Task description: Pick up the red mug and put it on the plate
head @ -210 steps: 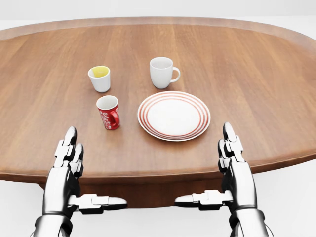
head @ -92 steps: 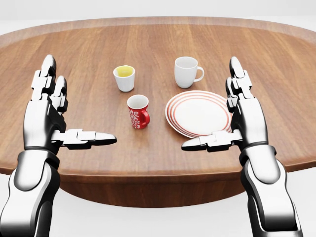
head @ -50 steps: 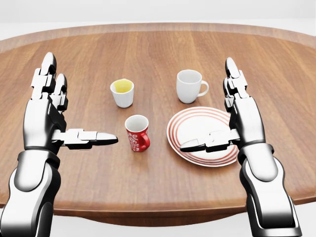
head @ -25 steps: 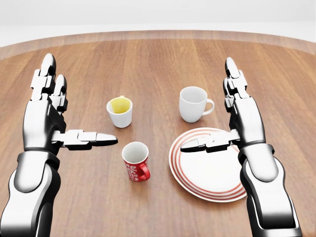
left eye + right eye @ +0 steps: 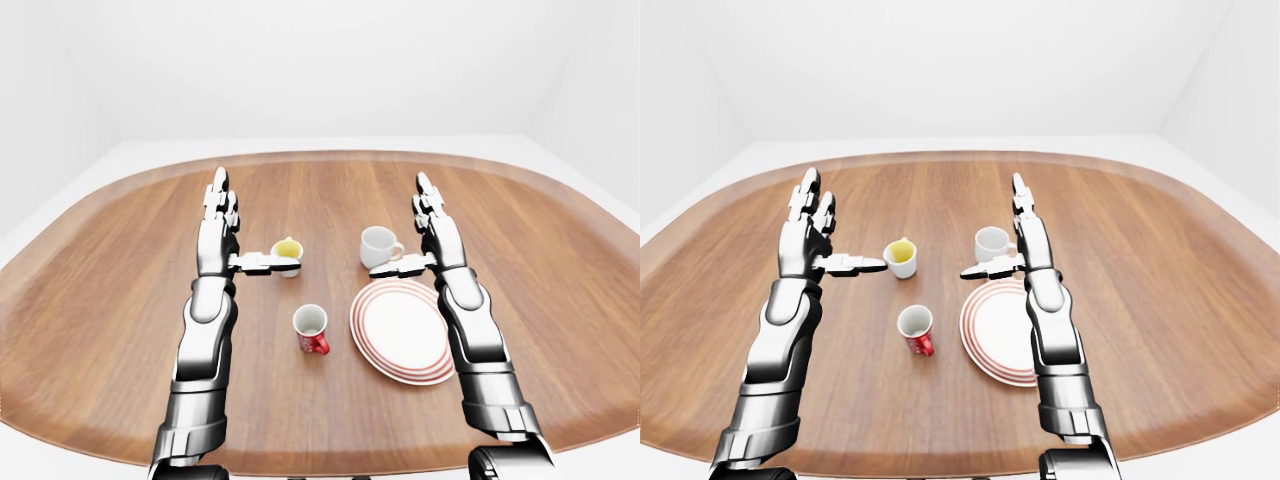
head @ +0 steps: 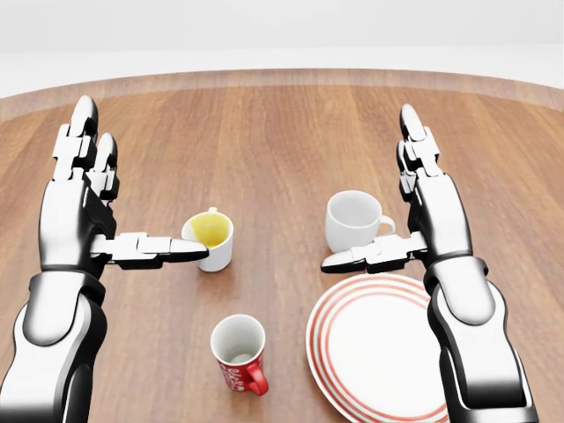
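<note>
Fingers: left hand and right hand, both white five-finger units, spread wide, thumbs pointing inward, nothing between them; both raised above the bench, touching no item.

Bench: oval brown wooden bench, carrying four pieces of crockery.

Item 1: small red ceramic mug with white lettering and white interior. Upright on the bench, handle toward the lower right of the head view. Lies between the two arms, below both hands in that view, just left of the plate and apart from it.

Item 2: round white plate with red concentric rim bands. Bare, flat on the bench, partly under the right forearm in the head view.

Item 3: white handled cup, upright, above the plate.

Item 4: white cup with yellow interior, upright, beside the left thumb tip.

Progress: judged not begun as to handling. Mug ungrasped, not yet on the plate. Remaining: reach down, close on the mug, lift, carry right, set down.
</note>
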You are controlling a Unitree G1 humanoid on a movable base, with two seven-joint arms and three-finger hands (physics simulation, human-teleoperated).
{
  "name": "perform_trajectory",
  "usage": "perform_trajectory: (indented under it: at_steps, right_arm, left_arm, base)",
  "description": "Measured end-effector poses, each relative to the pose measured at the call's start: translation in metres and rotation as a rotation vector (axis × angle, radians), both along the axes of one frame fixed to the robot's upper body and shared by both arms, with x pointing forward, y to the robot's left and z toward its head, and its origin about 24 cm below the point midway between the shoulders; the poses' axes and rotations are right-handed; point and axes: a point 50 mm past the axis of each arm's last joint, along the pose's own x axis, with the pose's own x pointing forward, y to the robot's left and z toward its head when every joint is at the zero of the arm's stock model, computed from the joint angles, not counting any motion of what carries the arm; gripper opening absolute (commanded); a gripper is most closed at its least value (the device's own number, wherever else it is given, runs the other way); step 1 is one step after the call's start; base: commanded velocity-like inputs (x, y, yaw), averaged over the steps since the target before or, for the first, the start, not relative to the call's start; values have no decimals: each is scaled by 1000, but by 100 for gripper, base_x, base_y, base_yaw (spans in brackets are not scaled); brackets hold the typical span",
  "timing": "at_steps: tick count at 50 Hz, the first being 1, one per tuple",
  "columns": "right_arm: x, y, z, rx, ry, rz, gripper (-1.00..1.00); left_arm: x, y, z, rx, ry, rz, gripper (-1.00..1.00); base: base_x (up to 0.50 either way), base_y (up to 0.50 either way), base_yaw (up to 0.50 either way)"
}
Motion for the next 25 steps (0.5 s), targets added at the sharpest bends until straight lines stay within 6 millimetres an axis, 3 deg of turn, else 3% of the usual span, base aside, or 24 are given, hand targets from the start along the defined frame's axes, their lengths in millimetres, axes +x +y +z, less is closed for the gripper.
perform_trajectory:
  at_steps: [25]
  right_arm:
    - [2,1,-3,-2,15,2,100]
  left_arm:
    - [0,1,-2,0,6,2,100]
  base:
    - [34,0,0]
